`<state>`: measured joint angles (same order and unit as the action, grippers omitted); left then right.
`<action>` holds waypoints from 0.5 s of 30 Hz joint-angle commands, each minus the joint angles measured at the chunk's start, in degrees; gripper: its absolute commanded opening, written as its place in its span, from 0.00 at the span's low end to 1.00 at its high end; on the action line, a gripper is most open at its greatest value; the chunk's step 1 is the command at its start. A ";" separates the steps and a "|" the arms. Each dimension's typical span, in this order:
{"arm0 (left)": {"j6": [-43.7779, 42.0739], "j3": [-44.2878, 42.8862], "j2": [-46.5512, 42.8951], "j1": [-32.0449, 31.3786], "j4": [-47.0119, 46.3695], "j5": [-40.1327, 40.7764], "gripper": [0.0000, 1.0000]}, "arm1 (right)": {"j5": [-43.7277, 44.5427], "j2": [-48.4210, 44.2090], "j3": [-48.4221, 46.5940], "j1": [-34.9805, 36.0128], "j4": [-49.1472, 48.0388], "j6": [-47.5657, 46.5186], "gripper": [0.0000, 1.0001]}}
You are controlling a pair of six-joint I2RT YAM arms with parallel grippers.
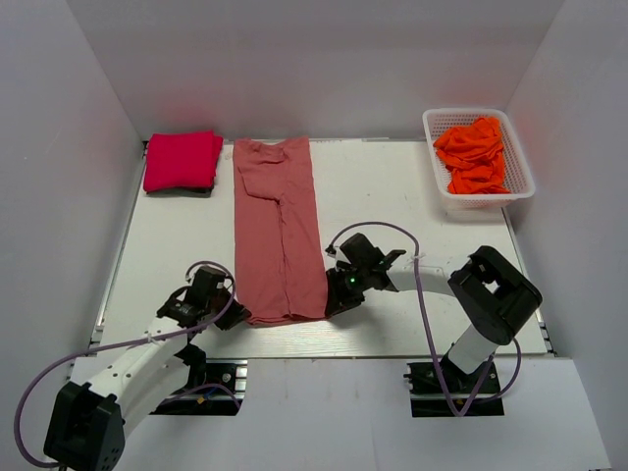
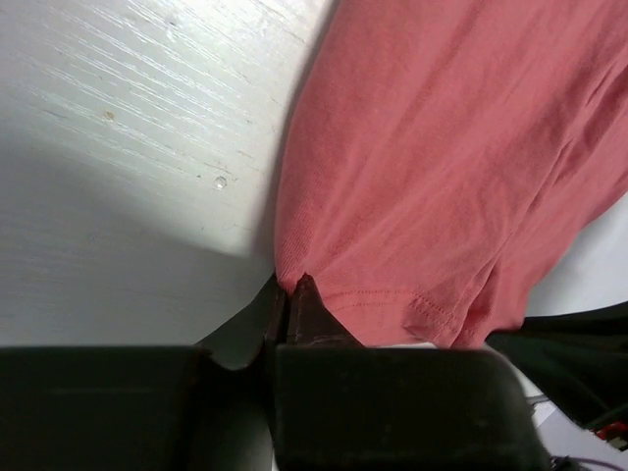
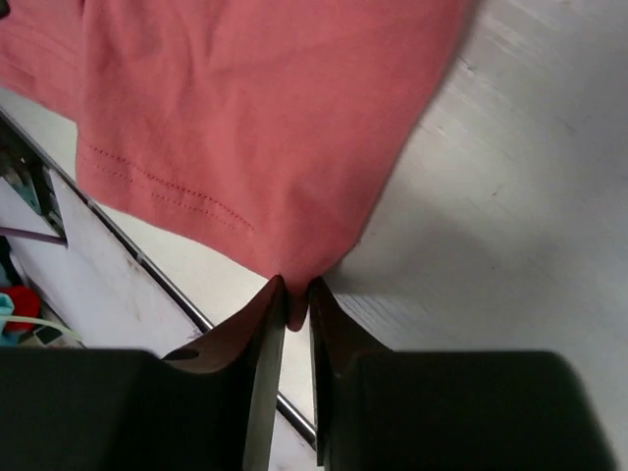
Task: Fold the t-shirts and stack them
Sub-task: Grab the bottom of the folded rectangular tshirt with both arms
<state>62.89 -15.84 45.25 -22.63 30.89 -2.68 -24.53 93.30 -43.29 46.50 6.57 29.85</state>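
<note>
Salmon t-shirt [image 1: 280, 231] — near corners seemingly pinched

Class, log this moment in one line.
left gripper: shut on salmon shirt; right gripper: shut on salmon shirt; crimson shirt: folded; orange shirts: in basket

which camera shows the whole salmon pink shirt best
The top external view: the salmon-pink shirt lies there whole, a long strip folded lengthwise. The left wrist view shows only one near corner pinched in the left gripper; the right wrist view, the other near corner in the right gripper.
</note>
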 commanded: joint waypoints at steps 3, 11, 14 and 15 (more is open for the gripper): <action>-3.65 -0.51 -0.43 -0.13 4.53 -1.62 0.06 | 2.91 0.48 -1.18 -0.09 1.43 -0.31 0.10; -6.56 -5.51 3.26 -0.13 5.05 -3.74 0.00 | 1.86 -1.01 -3.91 0.08 0.90 -1.72 0.00; -6.56 -8.15 3.79 -0.13 4.01 -2.77 0.00 | 3.44 -2.59 -4.96 -0.01 1.07 -1.81 0.00; -6.56 -8.16 3.79 0.48 2.87 -2.77 0.00 | 4.05 -2.25 -6.53 -0.09 2.64 -2.07 0.00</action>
<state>57.56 -21.15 49.17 -22.61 34.70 -5.19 -22.13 93.32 -45.89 46.52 7.79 29.02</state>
